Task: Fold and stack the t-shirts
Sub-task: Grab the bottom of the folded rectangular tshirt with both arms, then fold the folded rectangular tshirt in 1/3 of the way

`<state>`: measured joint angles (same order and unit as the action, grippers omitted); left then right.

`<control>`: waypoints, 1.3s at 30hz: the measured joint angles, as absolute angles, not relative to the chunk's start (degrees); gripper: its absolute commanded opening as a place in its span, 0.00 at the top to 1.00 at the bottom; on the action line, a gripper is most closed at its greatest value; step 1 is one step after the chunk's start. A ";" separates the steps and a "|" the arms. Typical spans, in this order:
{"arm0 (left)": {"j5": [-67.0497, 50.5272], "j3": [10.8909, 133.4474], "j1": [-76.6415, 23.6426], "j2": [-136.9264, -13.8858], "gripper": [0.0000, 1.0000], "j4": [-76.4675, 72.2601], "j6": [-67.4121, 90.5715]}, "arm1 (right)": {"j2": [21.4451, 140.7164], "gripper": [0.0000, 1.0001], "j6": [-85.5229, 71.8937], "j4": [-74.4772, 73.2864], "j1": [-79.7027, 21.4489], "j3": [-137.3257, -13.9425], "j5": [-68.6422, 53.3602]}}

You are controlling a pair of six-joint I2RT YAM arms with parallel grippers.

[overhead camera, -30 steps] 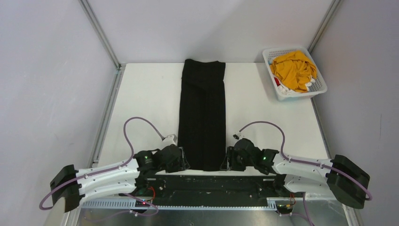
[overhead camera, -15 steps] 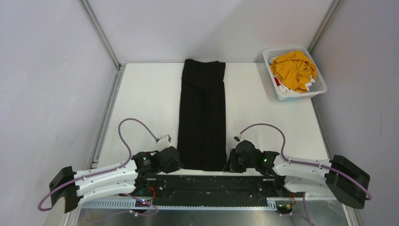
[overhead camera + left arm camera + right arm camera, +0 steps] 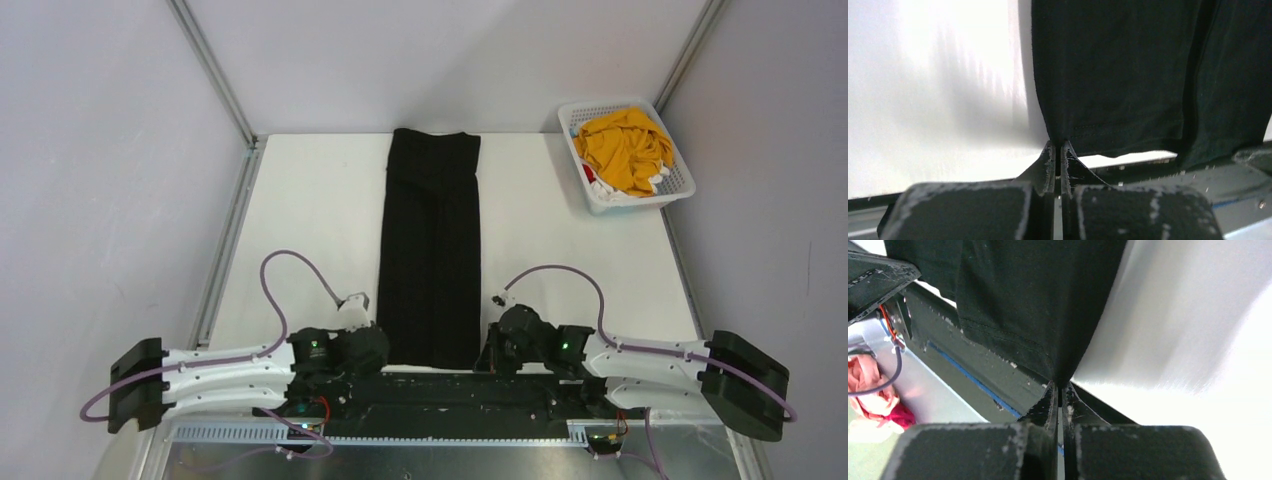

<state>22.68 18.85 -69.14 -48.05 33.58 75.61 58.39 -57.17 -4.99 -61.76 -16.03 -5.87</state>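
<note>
My left claw [image 3: 1058, 148], right claw [image 3: 1059, 387] clenched on black shirt [image 3: 430, 230] near-hem corners; paired pinch likely to lift hem evenly.

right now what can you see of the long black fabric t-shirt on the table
The plain black soft-fabric t-shirt is folded lengthwise into a long narrow strip. It lies flat down the middle of the white table, reaching from the far edge to the near edge. An overlap line runs along its length, and the near end shows a stitched hem. The left gripper is shut on its near left corner and the right gripper on its near right corner.
</note>
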 measured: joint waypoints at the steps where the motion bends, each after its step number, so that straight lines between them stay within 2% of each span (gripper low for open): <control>1: 22.63 18.72 -70.57 -47.51 1.00 33.95 76.12 | 57.89 1.00 -57.19 -5.34 -62.41 -16.01 -5.69; 9: 22.33 18.68 -81.14 -47.20 1.00 36.64 81.28 | 51.72 1.00 -58.61 -10.11 -68.86 -15.92 -4.60; 19: 29.32 25.89 -81.36 -47.07 1.00 38.68 77.84 | 47.42 1.00 -56.62 -16.32 -67.00 -18.33 -0.80; 28: 35.90 33.10 -65.12 -48.07 1.00 32.97 61.82 | 51.81 1.00 -48.21 -15.20 -52.75 -30.26 0.93; 39: 29.87 45.87 -41.69 -63.99 1.00 22.02 42.68 | 71.85 1.00 -38.83 -13.37 -37.87 -49.15 -2.74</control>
